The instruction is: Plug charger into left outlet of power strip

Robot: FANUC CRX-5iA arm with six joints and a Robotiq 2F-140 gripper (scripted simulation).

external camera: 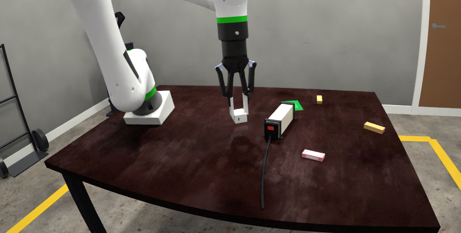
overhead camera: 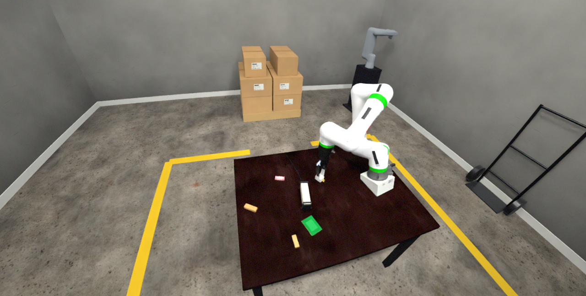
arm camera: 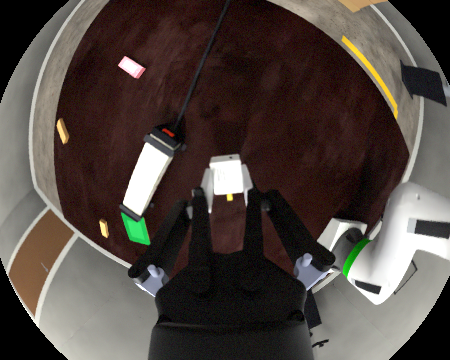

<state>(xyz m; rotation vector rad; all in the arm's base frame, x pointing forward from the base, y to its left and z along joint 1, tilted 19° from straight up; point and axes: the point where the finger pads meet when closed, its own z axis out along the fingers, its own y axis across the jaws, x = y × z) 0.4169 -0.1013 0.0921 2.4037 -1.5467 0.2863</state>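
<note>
My gripper (external camera: pixel 238 110) (overhead camera: pixel 320 176) (arm camera: pixel 226 175) is shut on the white charger (external camera: pixel 239 116) (arm camera: pixel 225 174) (overhead camera: pixel 320 178) and holds it just above the table (external camera: pixel 193 154). A yellow prong shows under the charger in the wrist view. The white power strip (external camera: pixel 282 115) (overhead camera: pixel 304 193) (arm camera: pixel 147 174) lies on the table a short way from the charger, with a black end cap bearing a red switch (external camera: pixel 270 128) and a black cable (external camera: pixel 264 170). Its outlet face is not visible from these views.
A green card (external camera: pixel 296 104) (overhead camera: pixel 311 225) (arm camera: pixel 136 230) lies past the strip's far end. A pink block (external camera: pixel 313 155) (overhead camera: pixel 279 178) and two tan blocks (external camera: pixel 374 127) (external camera: pixel 319 99) lie on the table. The robot base (external camera: pixel 146 109) stands at one side.
</note>
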